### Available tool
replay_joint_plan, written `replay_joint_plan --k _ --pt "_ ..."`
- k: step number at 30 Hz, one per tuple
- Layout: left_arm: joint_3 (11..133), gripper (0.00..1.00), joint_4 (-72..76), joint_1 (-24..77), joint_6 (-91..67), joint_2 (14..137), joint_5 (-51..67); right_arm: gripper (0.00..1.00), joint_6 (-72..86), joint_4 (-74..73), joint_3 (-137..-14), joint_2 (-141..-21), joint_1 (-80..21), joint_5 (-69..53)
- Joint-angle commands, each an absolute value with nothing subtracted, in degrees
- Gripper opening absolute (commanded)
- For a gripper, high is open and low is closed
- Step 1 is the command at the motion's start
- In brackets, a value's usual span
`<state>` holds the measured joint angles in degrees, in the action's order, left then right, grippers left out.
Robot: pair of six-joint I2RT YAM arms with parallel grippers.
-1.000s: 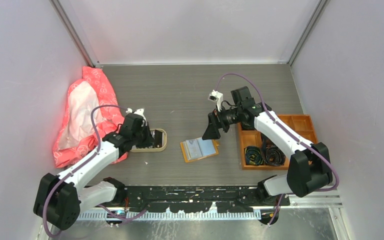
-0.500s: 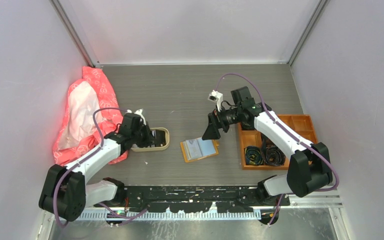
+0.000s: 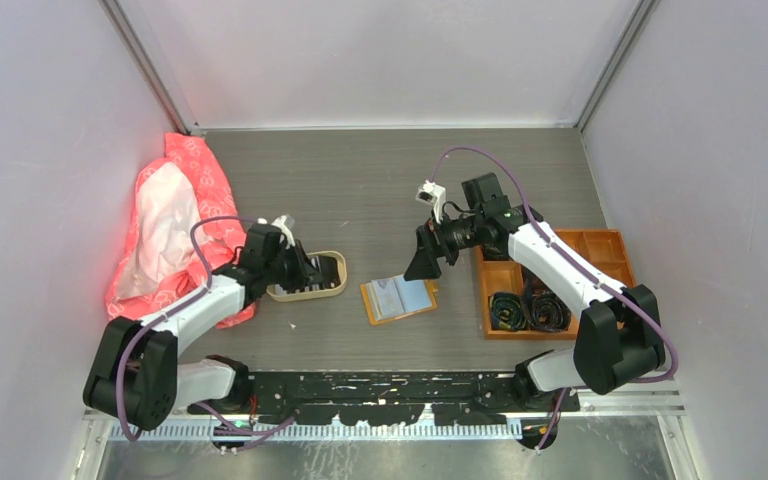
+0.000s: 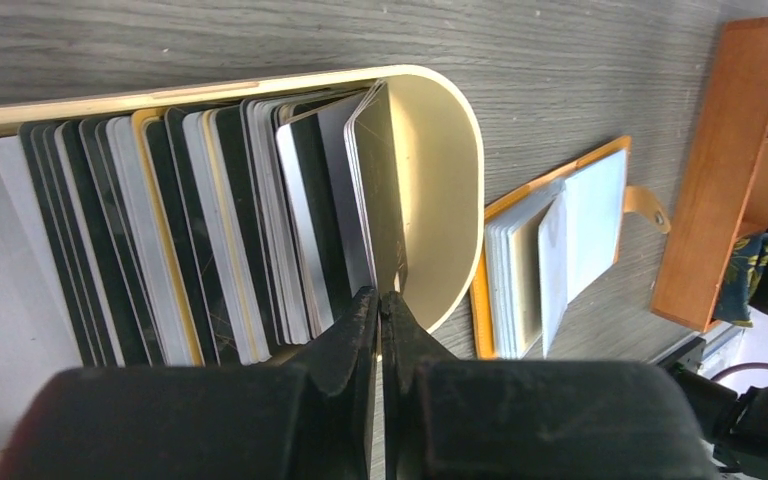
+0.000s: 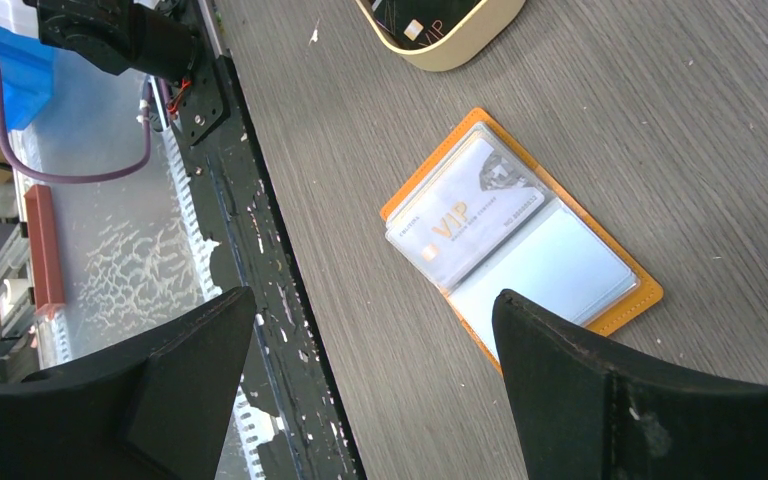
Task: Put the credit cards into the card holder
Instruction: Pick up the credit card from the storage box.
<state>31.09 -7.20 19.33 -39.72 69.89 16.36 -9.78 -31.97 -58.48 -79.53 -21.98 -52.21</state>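
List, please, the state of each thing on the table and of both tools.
card holder, open, flat on the table, a VIP card in its sleeve.
credit cards, upright on edge in the beige tray.
end card, leaning in the tray at the left tool's tips.
left tool, nearly shut, empty, at the end card.
right tool, open, empty, above the card holder.

Robot lab enclosure: bare white walls (image 3: 390, 60) around a grey tabletop (image 3: 380, 185).
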Motion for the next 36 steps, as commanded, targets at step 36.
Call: replay_joint_plan --k 36 --pt "37.65 0.00 4.34 19.07 -44.44 84.99 20.85 0.94 -10.89 -32.30 -59.06 -78.84 -21.79 -53.79"
